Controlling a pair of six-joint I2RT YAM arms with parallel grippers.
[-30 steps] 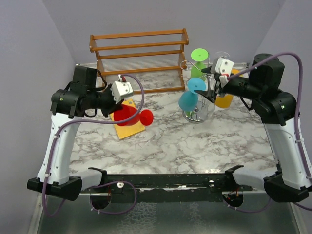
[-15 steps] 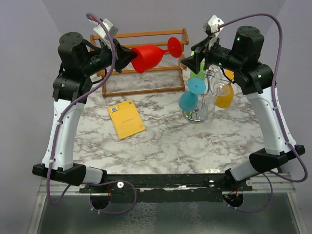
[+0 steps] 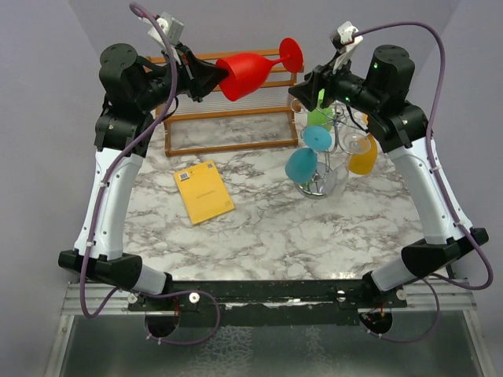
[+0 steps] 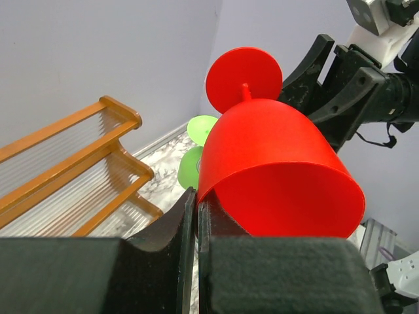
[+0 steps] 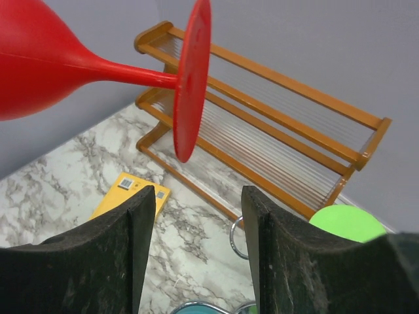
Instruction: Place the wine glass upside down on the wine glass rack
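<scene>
The red wine glass [image 3: 250, 72] hangs on its side high above the table, its round foot [image 3: 291, 55] pointing right. My left gripper [image 3: 214, 78] is shut on the rim of its bowl [image 4: 275, 176], the wall pinched between the jaws. My right gripper [image 3: 303, 92] is open just right of the foot and holds nothing. In the right wrist view the foot [image 5: 193, 78] stands edge-on above and ahead of the open fingers [image 5: 147, 216]. The wine glass rack [image 3: 336, 137], silver wire on a shiny disc, stands at the right below the right gripper.
Blue [image 3: 302, 163], green [image 3: 318, 118], orange [image 3: 363, 161] and clear glasses hang on the wire rack. A brown wooden slatted shelf [image 3: 228, 129] stands at the back. A yellow card [image 3: 203, 191] lies on the marble table [image 3: 314, 228].
My left arm has lifted the red glass off the table, up and to the right. My right arm rose from the rack toward the foot, and its jaws have narrowed somewhat.
</scene>
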